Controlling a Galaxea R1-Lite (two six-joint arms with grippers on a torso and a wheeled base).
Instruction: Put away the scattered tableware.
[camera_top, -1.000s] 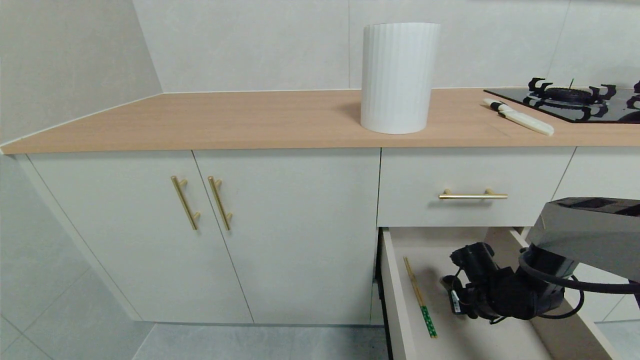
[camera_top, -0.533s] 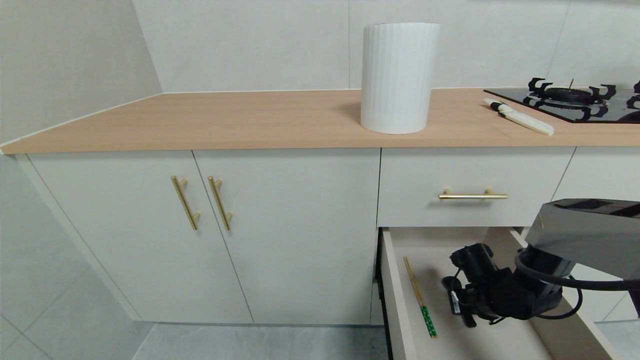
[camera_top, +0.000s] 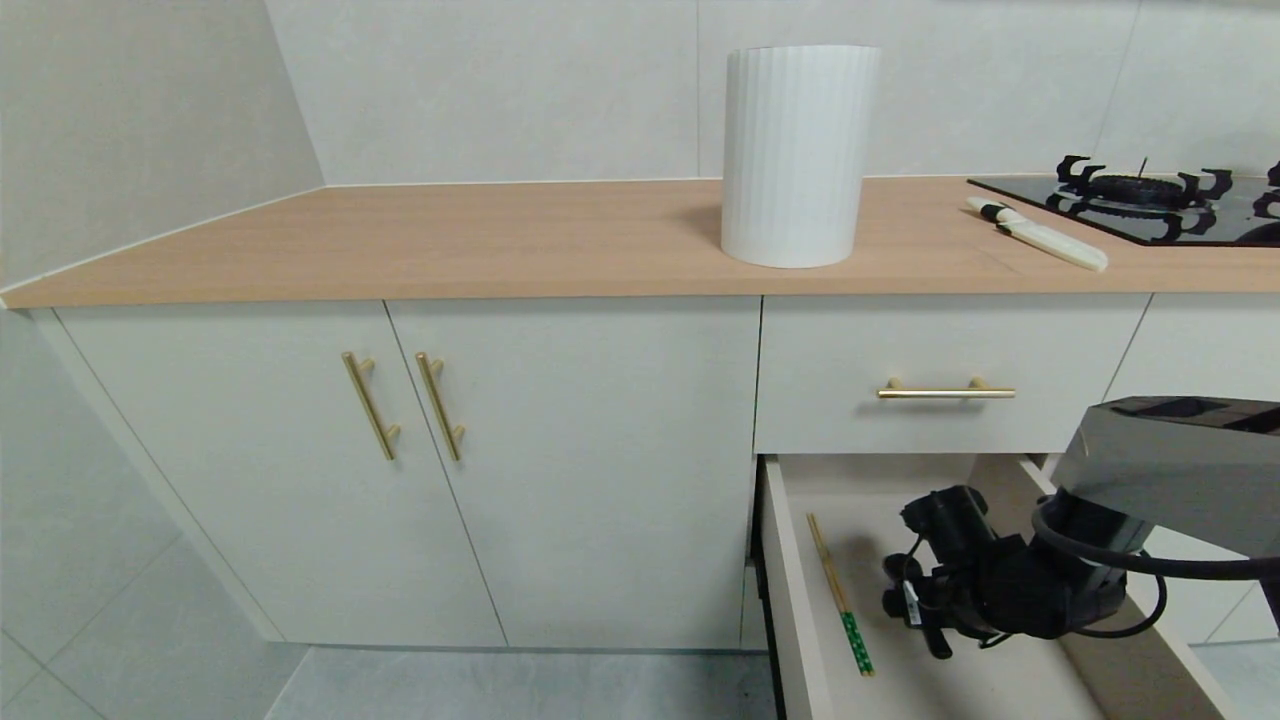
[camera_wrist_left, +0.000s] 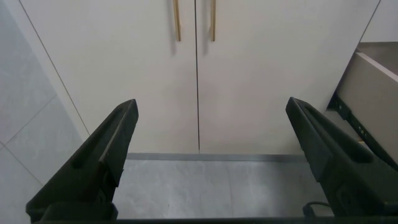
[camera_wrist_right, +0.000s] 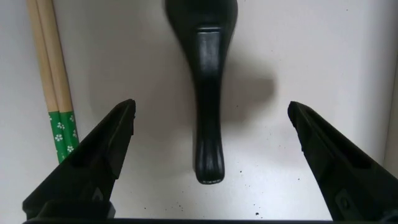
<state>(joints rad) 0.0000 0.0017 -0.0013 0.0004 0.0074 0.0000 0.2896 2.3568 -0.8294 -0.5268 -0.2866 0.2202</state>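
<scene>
- Two items lie in the open lower drawer (camera_top: 795, 600): a pair of chopsticks (camera_top: 840, 595) along its left wall, and a black spoon (camera_wrist_right: 207, 74) flat on the floor just beside them, not touching.
- Right gripper (camera_wrist_right: 211, 111) hangs inside the drawer directly over the spoon. Its fingers are spread wide on either side of the handle, with clear gaps on both sides, so it grips nothing.
- Left gripper (camera_wrist_left: 211, 112) is also spread open and empty. It sits low, facing the cabinet doors (camera_wrist_left: 249, 74) left of the drawer.
- My read is that this is the drop-off step for the spoon: it rests free and is stowed.
- A white knife (camera_top: 1040, 235) lies on the countertop (camera_top: 500, 235) right beside the stove (camera_top: 1150, 205). It looks like the last loose piece.
- A white ribbed canister (camera_top: 798, 155) stands upright mid-counter, well apart from the knife.
- Next move, as I judge it: raise the right arm straight up out of the drawer without catching the walls or nudging the spoon into the chopsticks.
- After that, reach up to the counter for the knife, approaching across its handle.
- The drawer should stay open until then.
</scene>
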